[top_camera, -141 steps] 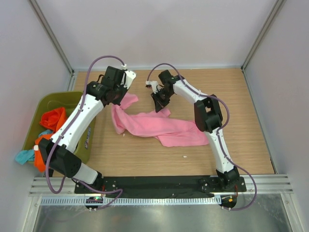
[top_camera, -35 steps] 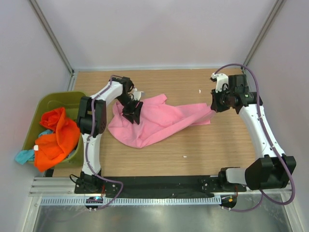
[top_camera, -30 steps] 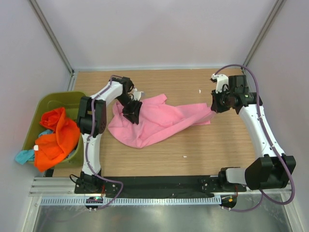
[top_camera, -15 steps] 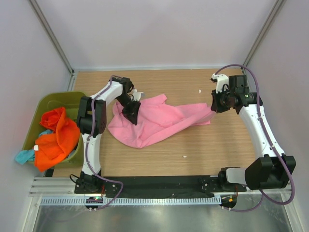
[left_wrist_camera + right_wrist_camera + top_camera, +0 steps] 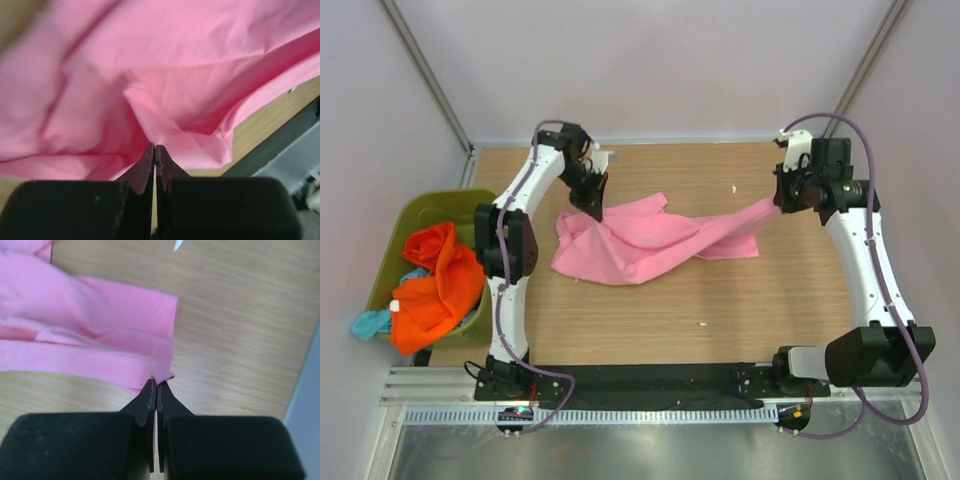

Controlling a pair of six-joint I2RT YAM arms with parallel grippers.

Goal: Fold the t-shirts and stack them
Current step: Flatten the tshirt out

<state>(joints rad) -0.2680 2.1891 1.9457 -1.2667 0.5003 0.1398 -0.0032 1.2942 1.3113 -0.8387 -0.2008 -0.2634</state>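
Top external: left end effector (image 5: 594, 203) lifted pink t-shirt (image 5: 640, 245) rearward.

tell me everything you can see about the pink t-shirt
The pink t-shirt looks like thin, soft cloth, plain, with no print showing. It is unfolded and wrinkled. Most of it lies on the left-middle of the wooden table, narrowing into a taut strip that runs to the right. The left gripper is shut on a fold at its far-left part, and the right gripper is shut on its right end, which seems raised.
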